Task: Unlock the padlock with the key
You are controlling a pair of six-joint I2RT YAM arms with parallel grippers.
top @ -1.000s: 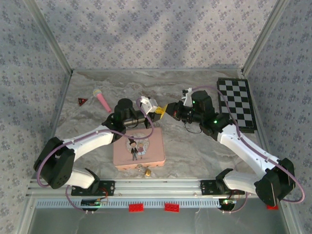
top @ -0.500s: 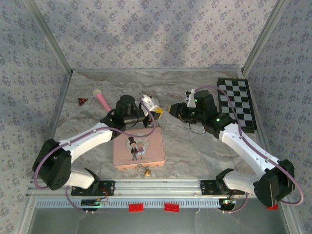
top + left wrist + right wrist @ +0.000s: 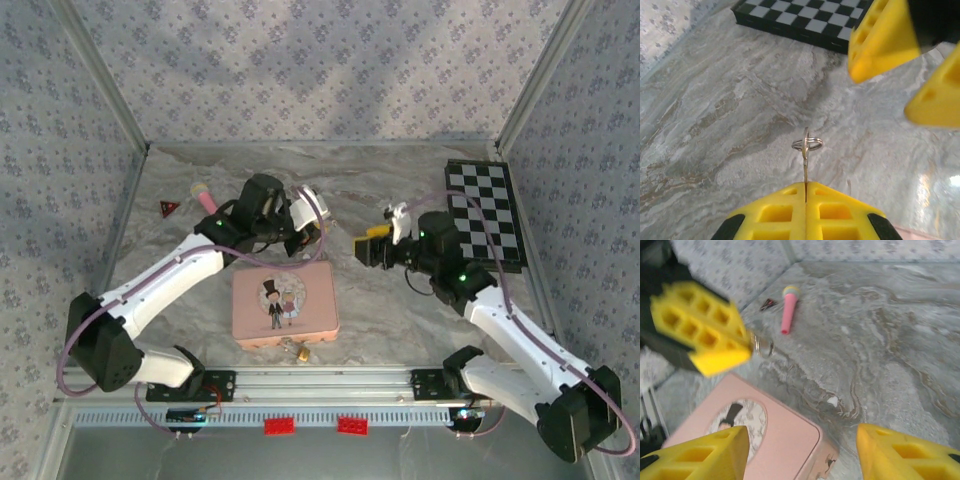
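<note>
Right hand [image 3: 362, 246] now open, withdrawn from key [image 3: 805, 156]

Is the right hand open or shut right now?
Open. In its wrist view the right hand shows its yellow fingers spread wide apart, with the pink rectangular tin visible between them and nothing gripped.
</note>
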